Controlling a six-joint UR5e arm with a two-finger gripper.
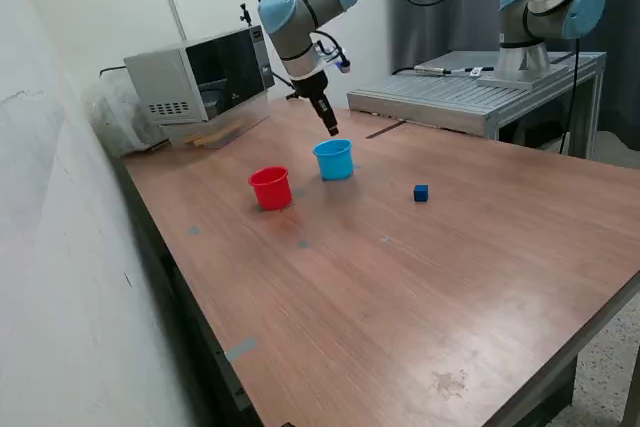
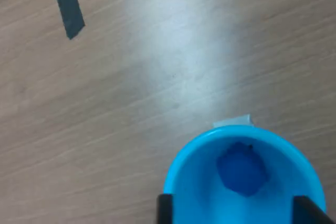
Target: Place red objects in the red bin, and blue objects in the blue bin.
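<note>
The light blue cup (image 1: 334, 159) stands upright on the wooden table, with the red cup (image 1: 271, 188) beside it toward the exterior view's left. My gripper (image 1: 331, 128) hangs just above the blue cup's far rim. In the wrist view the blue cup (image 2: 189, 182) is right below my gripper (image 2: 236, 211), whose fingers (image 2: 165, 208) stand wide apart and hold nothing. A dark blue cube (image 2: 241, 169) sits inside the cup. A second dark blue cube (image 1: 421, 193) lies on the table to the exterior view's right of the cups. No red cube shows; the red cup's inside is hidden.
A microwave (image 1: 200, 82) stands at the back left of the table. A grey metal platform (image 1: 450, 97) with a second arm (image 1: 545, 7) is at the back right. A dark tape strip (image 2: 68, 6) lies on the table. A wall runs along the left side.
</note>
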